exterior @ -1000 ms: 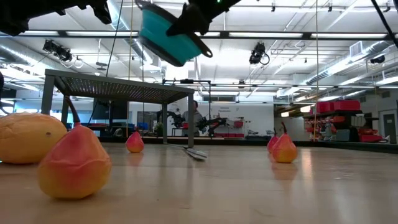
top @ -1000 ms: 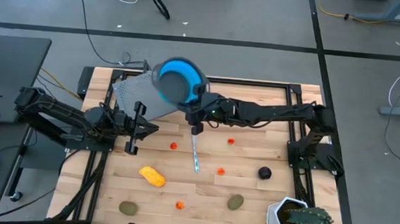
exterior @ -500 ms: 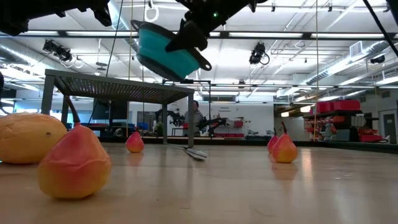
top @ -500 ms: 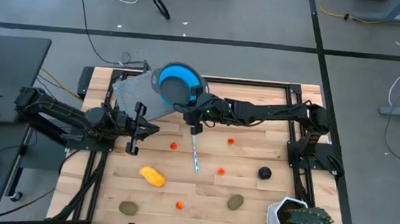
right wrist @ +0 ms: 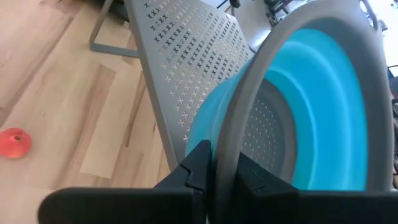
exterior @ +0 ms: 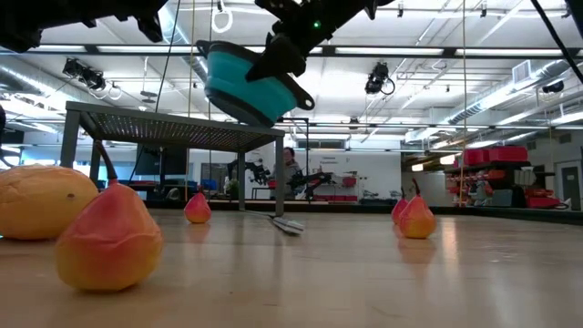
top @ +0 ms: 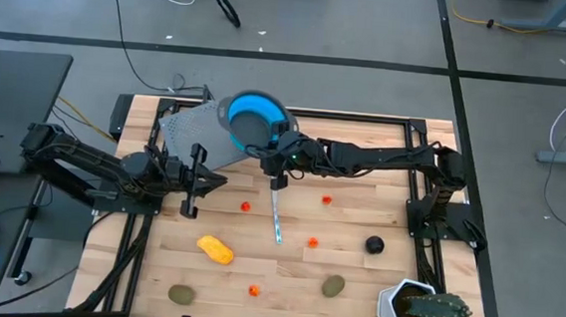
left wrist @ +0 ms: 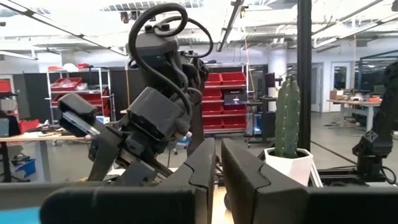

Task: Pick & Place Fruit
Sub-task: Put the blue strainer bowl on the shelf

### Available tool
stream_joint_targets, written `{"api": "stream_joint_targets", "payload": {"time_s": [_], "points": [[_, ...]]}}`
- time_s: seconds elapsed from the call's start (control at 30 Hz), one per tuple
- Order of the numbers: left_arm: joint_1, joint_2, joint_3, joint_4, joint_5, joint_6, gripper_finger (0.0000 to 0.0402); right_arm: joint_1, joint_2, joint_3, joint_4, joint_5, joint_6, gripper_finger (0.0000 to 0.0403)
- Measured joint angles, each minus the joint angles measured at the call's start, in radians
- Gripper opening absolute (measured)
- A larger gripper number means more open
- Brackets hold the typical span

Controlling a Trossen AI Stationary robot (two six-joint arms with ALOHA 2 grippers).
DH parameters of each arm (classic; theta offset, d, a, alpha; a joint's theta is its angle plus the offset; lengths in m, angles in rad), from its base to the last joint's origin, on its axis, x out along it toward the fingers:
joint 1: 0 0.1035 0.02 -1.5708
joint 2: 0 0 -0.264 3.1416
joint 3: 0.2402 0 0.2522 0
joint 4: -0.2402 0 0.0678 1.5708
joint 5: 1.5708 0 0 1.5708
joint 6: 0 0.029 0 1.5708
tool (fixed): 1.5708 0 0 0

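The right gripper [top: 276,150] clamps the rim of the blue colander [top: 253,116] above the perforated rack [top: 197,133]. Every fruit [top: 215,248] lies on the table beside that rack; none seems placed yet.

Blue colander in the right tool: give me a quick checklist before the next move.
1. Right tool gripping the blue colander by its grey rim: ok.
2. Colander clear of the perforated metal shelf: ok, low view shows it held above, tilted.
3. Colander empty: ok, nothing seen inside.
4. Fruit on the table: ok, yellow fruit, two kiwis, black ball untouched.
5. Left tool shut, empty, waiting in front of the shelf: ok.
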Motion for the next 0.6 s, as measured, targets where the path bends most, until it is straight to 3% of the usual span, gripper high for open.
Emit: {"api": "stream_joint_targets", "payload": {"time_s": [0.23,0.4,0.6], "points": [[0.0,0.0,0.0,-0.025,-0.02,0.0,0.0036,-0.003,0.0,0.0,-0.009,0.0,0.0,0.0035],[0.0,0.0,0.0,-0.05,-0.088,0.0,0.0036,-0.003,0.005,0.0,-0.024,0.0,0.028,0.0053],[0.0,0.0,0.001,-0.06,-0.099,0.0,0.0036,-0.003,0.005,0.0,-0.014,-0.004,0.05,0.0076]]}}
